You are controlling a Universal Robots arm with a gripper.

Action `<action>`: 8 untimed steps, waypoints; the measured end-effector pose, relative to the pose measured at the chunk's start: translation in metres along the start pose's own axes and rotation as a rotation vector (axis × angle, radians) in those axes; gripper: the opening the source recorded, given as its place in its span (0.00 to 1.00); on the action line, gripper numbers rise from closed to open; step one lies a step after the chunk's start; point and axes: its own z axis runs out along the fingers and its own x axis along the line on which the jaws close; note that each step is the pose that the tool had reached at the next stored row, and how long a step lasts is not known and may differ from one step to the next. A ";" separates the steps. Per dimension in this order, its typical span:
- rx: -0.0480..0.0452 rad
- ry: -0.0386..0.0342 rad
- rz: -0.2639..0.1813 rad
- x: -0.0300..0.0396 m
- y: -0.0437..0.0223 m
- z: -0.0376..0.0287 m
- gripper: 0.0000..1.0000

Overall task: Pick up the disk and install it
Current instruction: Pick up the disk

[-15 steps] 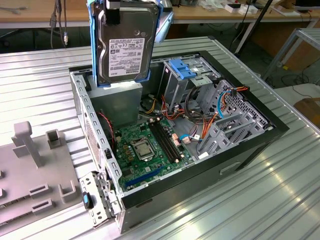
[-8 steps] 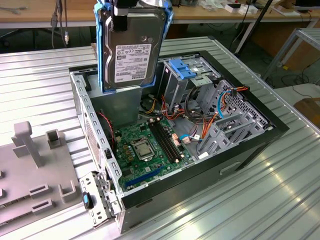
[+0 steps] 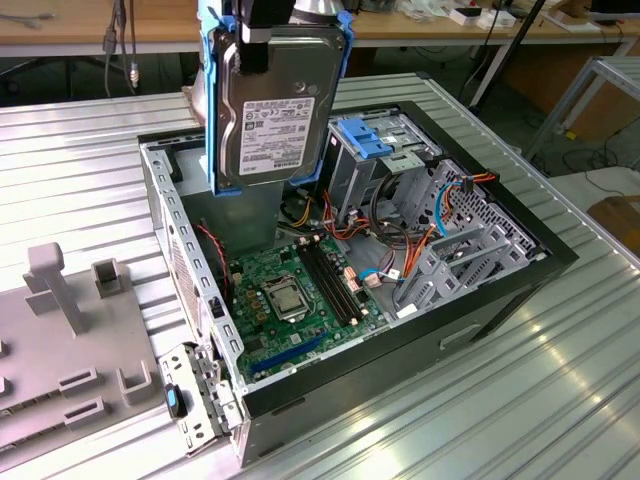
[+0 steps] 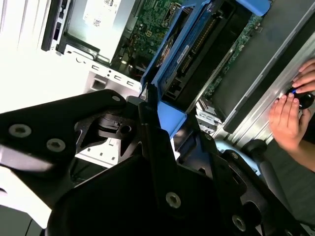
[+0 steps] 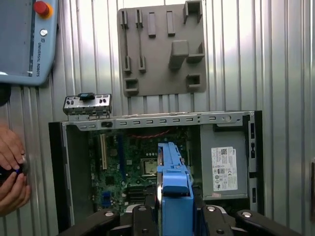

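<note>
We find the disk (image 3: 275, 110) off the table, hanging upright over the open side of the computer case (image 3: 500, 290). Its white label faces the exterior camera, and blue rails run along both of its long edges. The gripper (image 5: 174, 216) clamps it at the upper end. In the first wrist view, its black fingers (image 5: 143, 219) press in from both sides of the blue rail. In that view the disk stands edge-on above the green motherboard (image 3: 290, 290), between the processor socket (image 5: 149, 167) and the grey power supply (image 5: 224, 167). We cannot tell whether its lower edge is level with the case opening or clear above it.

The drive cage (image 3: 375, 150), with its blue latch, sits inside the case just beside the disk on the exterior view's right. The case lies on its side on the ribbed metal table (image 3: 500, 400), close to the table edge on the exterior view's right. A grey fixture plate (image 3: 60, 350) lies flat on the table near the case's rear end, toward the exterior view's left.

In the first wrist view, a pendant (image 5: 24, 39) with a red button rests at the table edge. A person's hands (image 5: 11, 172) are beside it, closed around a small dark object.
</note>
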 end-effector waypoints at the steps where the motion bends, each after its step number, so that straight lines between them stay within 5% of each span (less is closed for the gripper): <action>1: 0.0000 0.0000 0.000 0.0023 -0.0011 0.0004 0.37; 8: -0.0001 0.0002 0.002 0.0172 -0.0062 0.0030 0.37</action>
